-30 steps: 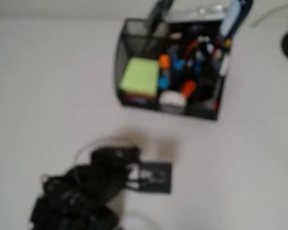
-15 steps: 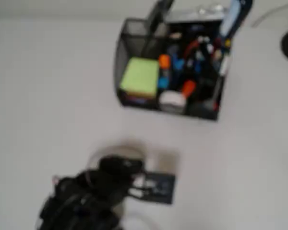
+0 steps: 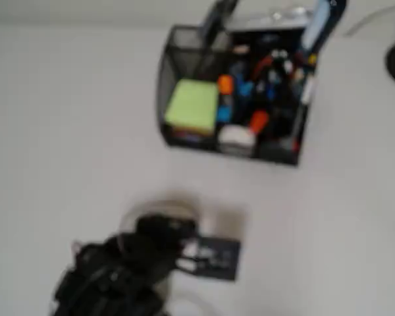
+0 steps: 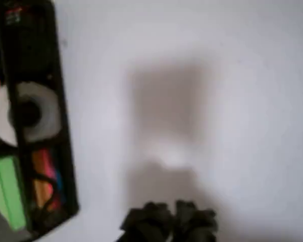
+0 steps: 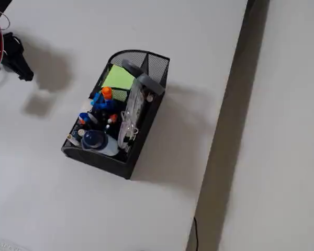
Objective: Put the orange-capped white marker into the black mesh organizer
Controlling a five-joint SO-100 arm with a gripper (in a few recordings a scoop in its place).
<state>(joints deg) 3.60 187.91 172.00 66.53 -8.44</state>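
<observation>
Already inside the black mesh organizer, an orange cap stands up among the crowded pens in the overhead view; likely the orange-capped white marker, though blur hides its barrel. In the fixed view an orange cap shows near the middle of the organizer, above a cluster of blue items. A green sticky-note pad fills the left compartment in the overhead view, and a white tape roll sits at the front wall; the wrist view shows that roll behind the mesh wall. Gripper is well apart from the organizer, low in the overhead view, over bare white table. Dark fingertips show at the bottom edge of the wrist view with nothing visible between them; how wide the jaws stand, cannot tell. A dark shadow lies on the table beyond them.
</observation>
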